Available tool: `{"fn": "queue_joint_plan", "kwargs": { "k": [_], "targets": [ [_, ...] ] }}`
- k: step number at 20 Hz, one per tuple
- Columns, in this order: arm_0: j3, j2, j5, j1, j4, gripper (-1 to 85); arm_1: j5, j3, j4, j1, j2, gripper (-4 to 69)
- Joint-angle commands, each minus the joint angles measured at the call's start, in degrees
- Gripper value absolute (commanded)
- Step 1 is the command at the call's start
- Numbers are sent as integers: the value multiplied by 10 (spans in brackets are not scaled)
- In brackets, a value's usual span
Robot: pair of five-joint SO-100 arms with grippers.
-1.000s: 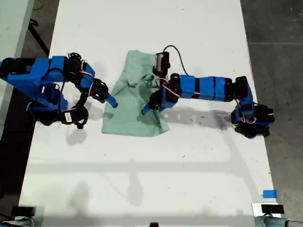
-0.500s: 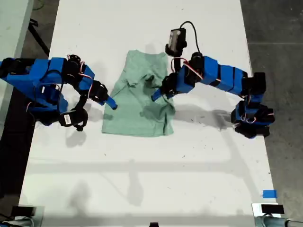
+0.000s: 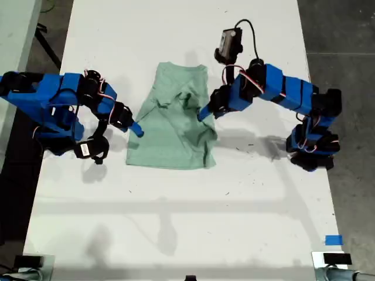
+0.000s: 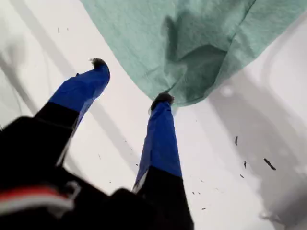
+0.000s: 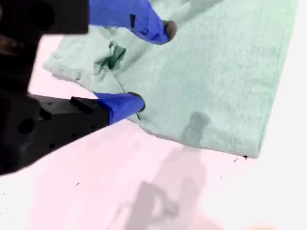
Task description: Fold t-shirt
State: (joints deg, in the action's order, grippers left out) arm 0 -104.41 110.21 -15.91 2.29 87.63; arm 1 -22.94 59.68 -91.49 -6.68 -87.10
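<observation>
Pulled back & up: my second tool (image 3: 204, 112), jaws apart, empty, off the t-shirt (image 3: 170, 137). Side fold looks laid, tho rumpled. My first tool (image 3: 136, 128) sits open at the opp. edge.

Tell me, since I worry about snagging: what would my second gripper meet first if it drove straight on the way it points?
The t-shirt: one of my second gripper's open fingers sits at its edge; whether it touches is unclear.

The t-shirt (image 4: 201, 43) runs past the first wrist view's edge, and in the second wrist view it (image 5: 220, 72) does too. The table (image 3: 176, 222) is cut off at the exterior view's near and far edges
</observation>
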Motion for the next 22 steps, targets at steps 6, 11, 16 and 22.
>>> {"fn": "queue_joint_plan", "kwargs": {
  "k": [6, 11, 16, 22],
  "targets": [
    [-42, 31, 57, -45, -51, 242, 11, 39, -2, 4, -50, 216],
    [-19, 126, -12, 63, -7, 232, 18, 84, -4, 19, -92, 199],
    [4, 148, -49, 129, 23, 232, 146, 195, -5, 68, -200, 286],
    [4, 95, -54, 116, -5, 235, 244, 244, 60, 129, -105, 301]
  ]
}}
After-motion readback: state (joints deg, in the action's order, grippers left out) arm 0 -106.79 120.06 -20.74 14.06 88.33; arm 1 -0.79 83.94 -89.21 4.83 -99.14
